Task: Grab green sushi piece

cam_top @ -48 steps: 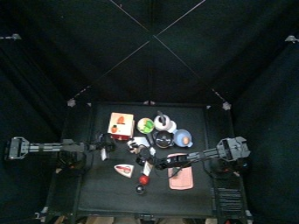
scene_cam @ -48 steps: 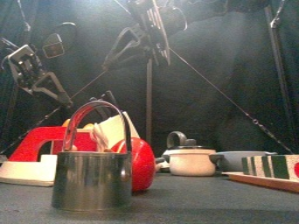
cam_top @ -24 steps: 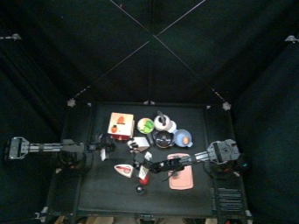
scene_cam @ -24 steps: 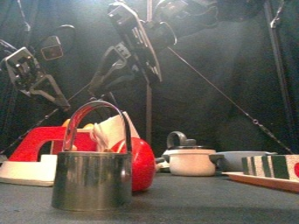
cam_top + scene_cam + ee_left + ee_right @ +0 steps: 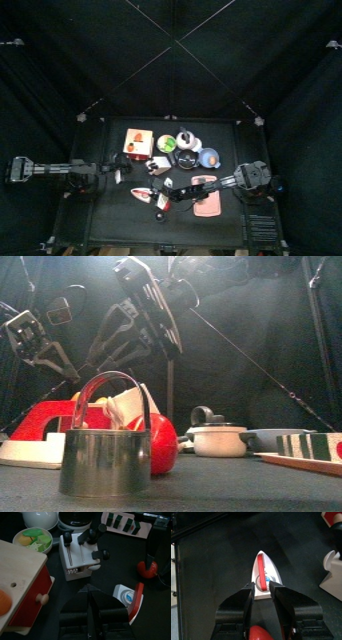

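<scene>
Roughly, by label:

Surface edges: in the top view the surface [image 5: 100, 225] is small and ringed by black curtains. The things crowd its middle and its 12 o'clock half.

Open room: bare dark surface lies along the 6 o'clock edge and in the 7 o'clock corner. In the right wrist view dark surface shows on both sides of the red and white iron [image 5: 262, 571].

Board: the pale board [image 5: 206, 203] lies at about 4 o'clock from the surface's middle, just beside the right arm and not far from the 3 o'clock edge.

Green sushi piece: it sits on that board. In the front view the green sushi piece [image 5: 318, 445] stands at the far 3 o'clock side, upright, with green and white stripes. Its base is touching the board.

Neighbours: the front view shows a metal cup [image 5: 104, 461] nearest the camera, with a red ball [image 5: 163, 444] just behind it. A white pot [image 5: 218, 440] stands between the ball and the sushi.

Right claw: the right claw [image 5: 262, 587] is spread, with its 2 jaws apart and pinching nothing. The iron's tip lies just beyond them.

Left claw: the left claw [image 5: 91, 598] is pressed together, with only a thin seam between the jaws. It hangs near a white object [image 5: 79, 554] and a wooden box [image 5: 20, 574], well apart from the sushi.
</scene>
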